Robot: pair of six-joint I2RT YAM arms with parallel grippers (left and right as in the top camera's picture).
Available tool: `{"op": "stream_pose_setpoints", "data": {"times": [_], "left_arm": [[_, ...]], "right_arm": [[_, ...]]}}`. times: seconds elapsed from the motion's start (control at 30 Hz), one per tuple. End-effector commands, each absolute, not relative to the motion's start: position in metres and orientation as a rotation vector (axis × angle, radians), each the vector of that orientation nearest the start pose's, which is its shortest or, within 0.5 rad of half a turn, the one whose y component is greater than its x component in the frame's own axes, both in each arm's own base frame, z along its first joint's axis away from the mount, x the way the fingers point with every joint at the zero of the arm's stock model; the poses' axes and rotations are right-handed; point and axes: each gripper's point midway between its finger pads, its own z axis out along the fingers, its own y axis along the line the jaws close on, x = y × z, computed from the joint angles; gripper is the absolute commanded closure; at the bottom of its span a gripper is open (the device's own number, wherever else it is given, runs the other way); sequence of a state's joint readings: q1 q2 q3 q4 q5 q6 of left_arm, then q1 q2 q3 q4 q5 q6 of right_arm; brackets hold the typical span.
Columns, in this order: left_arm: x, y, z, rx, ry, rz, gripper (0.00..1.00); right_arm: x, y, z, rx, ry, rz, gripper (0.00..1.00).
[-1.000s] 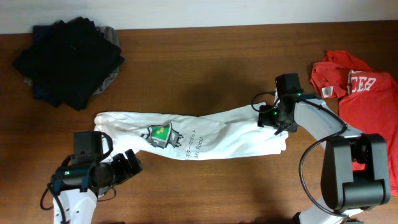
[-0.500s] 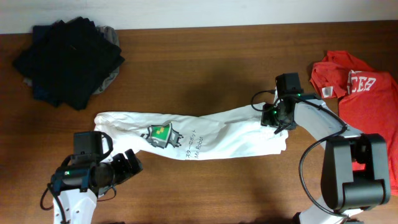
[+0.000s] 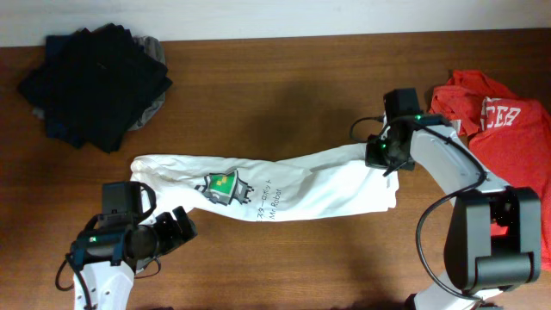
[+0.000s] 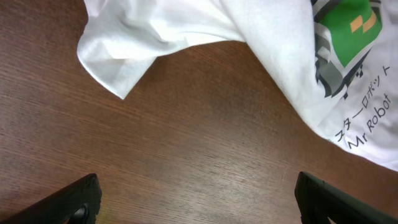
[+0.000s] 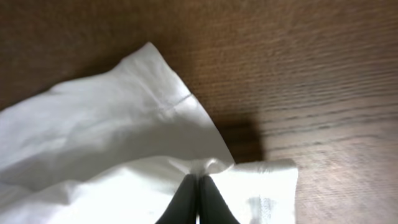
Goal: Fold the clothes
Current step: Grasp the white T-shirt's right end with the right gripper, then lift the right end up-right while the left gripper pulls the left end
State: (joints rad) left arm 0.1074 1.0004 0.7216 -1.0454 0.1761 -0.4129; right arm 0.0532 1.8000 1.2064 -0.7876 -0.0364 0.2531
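Overhead: the white T-shirt (image 3: pixel 284 185) lies stretched lengthwise across the table (image 3: pixel 284 95). The right gripper (image 3: pixel 385 159) sits at its right end and the left gripper (image 3: pixel 176 231) just below its left end.

Left wrist: the gripper's fingers (image 4: pixel 78 199) stand wide apart and empty over bare wood, near the badge (image 4: pixel 345 25).

Right wrist: the fingers are pressed together, clamped on a white fold of the shirt.
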Motion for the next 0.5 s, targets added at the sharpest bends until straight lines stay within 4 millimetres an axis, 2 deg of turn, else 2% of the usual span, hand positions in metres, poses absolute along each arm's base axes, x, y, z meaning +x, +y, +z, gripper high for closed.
{"op": "stream_pose_setpoints", "data": {"times": [0.0, 0.07, 0.23, 0.47], "left_arm": [[0.190, -0.009, 0.089, -0.721, 2.822, -0.299, 0.01], [0.188, -0.010, 0.088, -0.725, 2.832, -0.298, 0.01], [0.180, -0.011, 0.086, -0.737, 2.864, -0.295, 0.01], [0.171, -0.020, 0.086, -0.733, 2.906, -0.367, 0.07]], "right_arm": [[0.380, 0.021, 0.085, 0.287, 2.879, 0.070, 0.96], [0.382, 0.021, 0.110, 0.286, 2.869, 0.073, 0.96], [0.377, 0.022, 0.198, 0.278, 2.800, 0.089, 0.96], [0.349, 0.020, 0.314, 0.287, 2.591, 0.136, 0.96]]}}
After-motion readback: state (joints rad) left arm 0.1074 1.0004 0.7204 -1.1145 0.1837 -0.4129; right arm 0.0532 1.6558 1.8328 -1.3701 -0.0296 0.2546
